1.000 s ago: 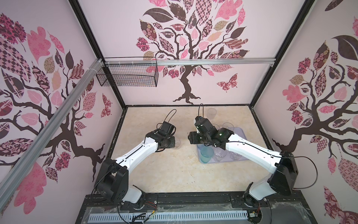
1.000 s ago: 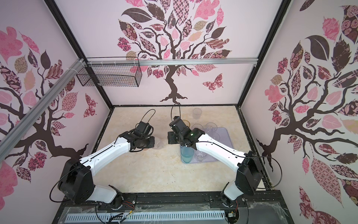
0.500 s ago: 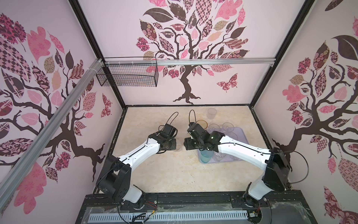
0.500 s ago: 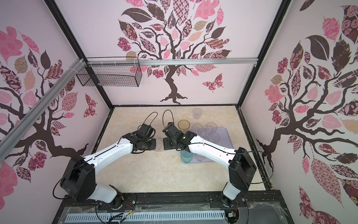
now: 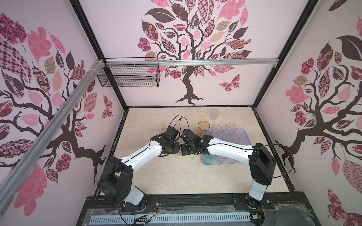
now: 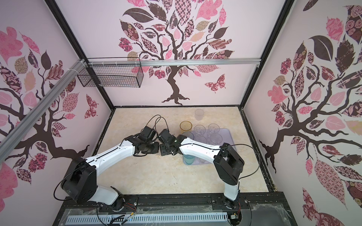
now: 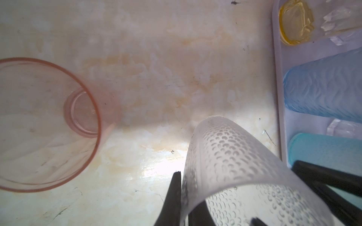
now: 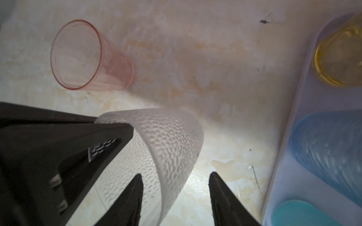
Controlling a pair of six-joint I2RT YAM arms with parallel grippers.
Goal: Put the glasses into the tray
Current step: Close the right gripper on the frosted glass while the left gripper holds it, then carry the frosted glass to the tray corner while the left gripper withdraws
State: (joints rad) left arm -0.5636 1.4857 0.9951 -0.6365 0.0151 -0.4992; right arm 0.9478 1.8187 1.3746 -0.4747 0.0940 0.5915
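**Left claw (image 7: 185, 197) pinched shut, right claw (image 8: 175, 174) agape, one tumbler between them**

On the beige marbled counter (image 5: 176, 176), the pale-lavender rectangular plastic tray (image 5: 244, 135) is crowded along the edge nearest the claws. A tall wavy blue plastic tumbler (image 7: 323, 90) and a teal plastic tumbler (image 7: 325, 150) stand just inside that rim, with an amber see-through tumbler (image 8: 338, 56) at the tray's corner. If the incoming glass crosses that edge low, it would likely clip one of them and topple it. A pink see-through tumbler (image 8: 88, 56) sits on the counter well outside the tray, beyond the claws. A wide swing away from the tray could knock it.

The bigger hazard, I judge, is the exchange itself. The frosted, dimpled see-through tumbler (image 8: 170, 137) is held over the counter just outside the tray's rim, not yet in the tray. Its wall looks thin. If the right claw squeezes while the left pulls, the wall may buckle and spring free. If the left lets go before the right has bitten, the tumbler drops beside the tray.

The left claw is together on the tumbler's wall at the rim, one finger inside and one outside. The right claw's fingers (image 8: 225, 195) stand roughly half apart. One reaches into the tumbler's open mouth and the other is clear of it on the tray side, so nothing is clamped there yet.
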